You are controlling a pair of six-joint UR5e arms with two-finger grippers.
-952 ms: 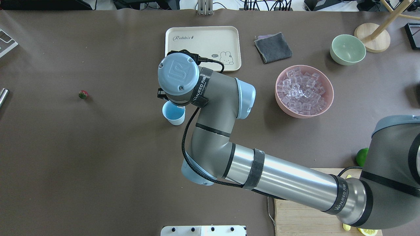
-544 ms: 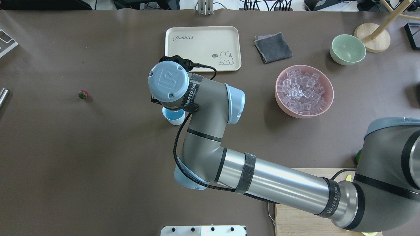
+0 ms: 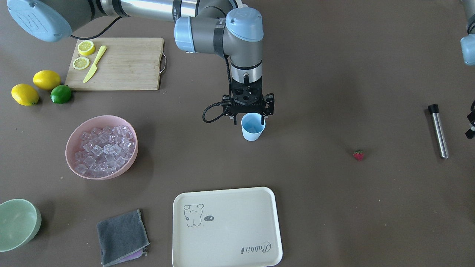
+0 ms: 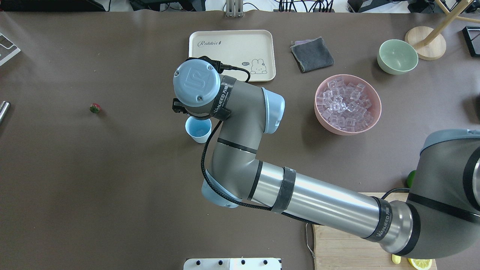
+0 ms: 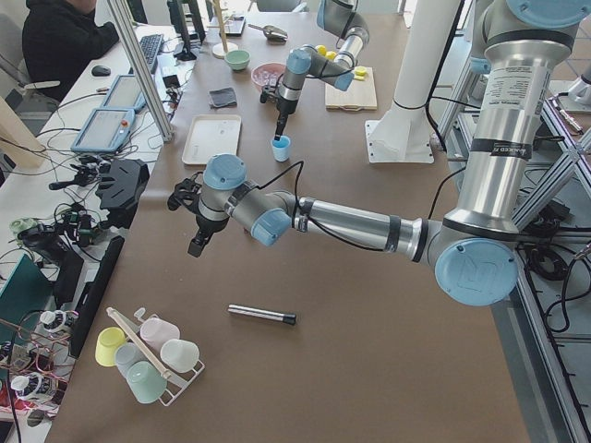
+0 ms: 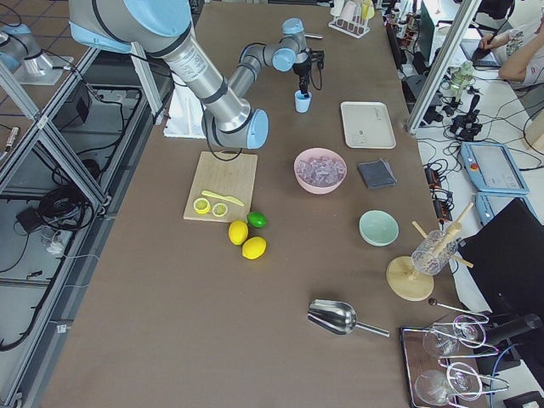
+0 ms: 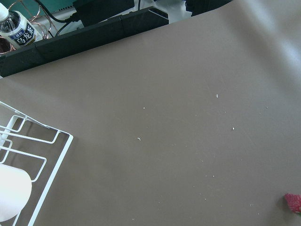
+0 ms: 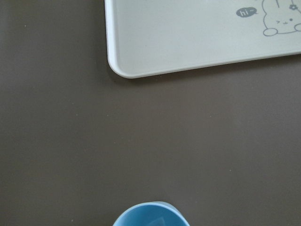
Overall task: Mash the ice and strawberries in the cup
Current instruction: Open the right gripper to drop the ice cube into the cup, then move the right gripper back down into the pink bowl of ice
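1. Loading the cup (image 3: 253, 128) with ice (image 4: 347, 105) is judged the step in hand; the cup stands upright mid-surface, a pale cube seemingly inside.
2. The right claw (image 3: 249, 118) hangs spread and empty just above its rim; it should be raised straight, so the cup is not tipped.
3. Ice is heaped in the pink bowl (image 4: 347, 132), well right in the overhead view; the strawberry (image 4: 95, 108) lies far left.
4. The left claw is open and empty.

We saw a brown matte tabletop (image 7: 164, 132), a white wire rack (image 7: 42, 155) at the lower left, and a small red strawberry (image 7: 294, 203) at the right edge.
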